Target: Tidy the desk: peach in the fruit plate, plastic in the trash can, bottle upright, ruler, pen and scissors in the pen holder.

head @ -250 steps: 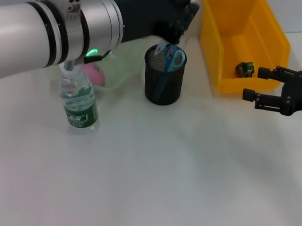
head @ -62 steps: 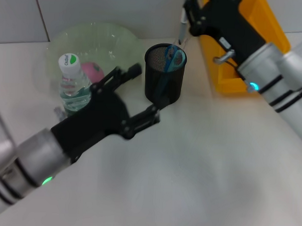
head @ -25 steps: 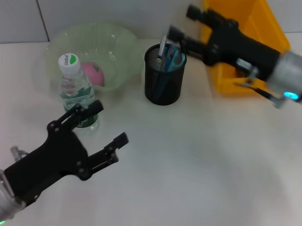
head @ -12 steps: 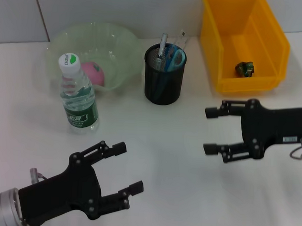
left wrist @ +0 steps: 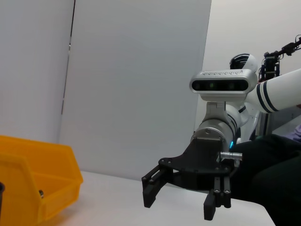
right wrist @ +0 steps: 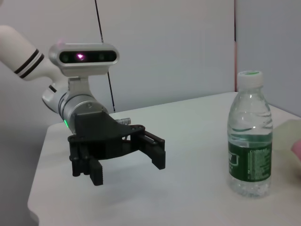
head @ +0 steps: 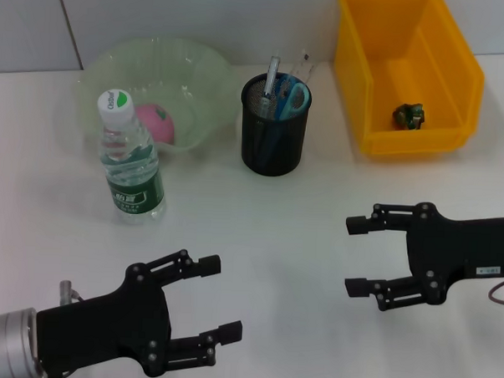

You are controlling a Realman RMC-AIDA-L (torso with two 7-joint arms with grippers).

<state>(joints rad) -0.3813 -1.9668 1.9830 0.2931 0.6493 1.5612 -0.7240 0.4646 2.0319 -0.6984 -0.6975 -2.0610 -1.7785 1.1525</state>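
A pink peach (head: 154, 122) lies in the pale green fruit plate (head: 199, 69). Beside it the water bottle (head: 129, 163) stands upright, also visible as the bottle (right wrist: 249, 160) in the right wrist view. The black mesh pen holder (head: 273, 148) holds blue-handled scissors (head: 294, 97), a pen (head: 271, 74) and a clear ruler (head: 304, 64). Crumpled plastic (head: 408, 115) sits in the yellow trash can (head: 383, 69). My left gripper (head: 222, 296) hovers open near the front left, holding nothing. My right gripper (head: 354, 255) hovers open at the front right, holding nothing.
The left wrist view shows my right gripper (left wrist: 181, 207) above the white table, with the yellow trash can (left wrist: 37, 188) off to one side. The right wrist view shows my left gripper (right wrist: 127, 167) near the table's edge.
Both arms have drawn back toward the table's near edge. A second ago the right gripper was up at the pen holder; it is now low at the front right, open.
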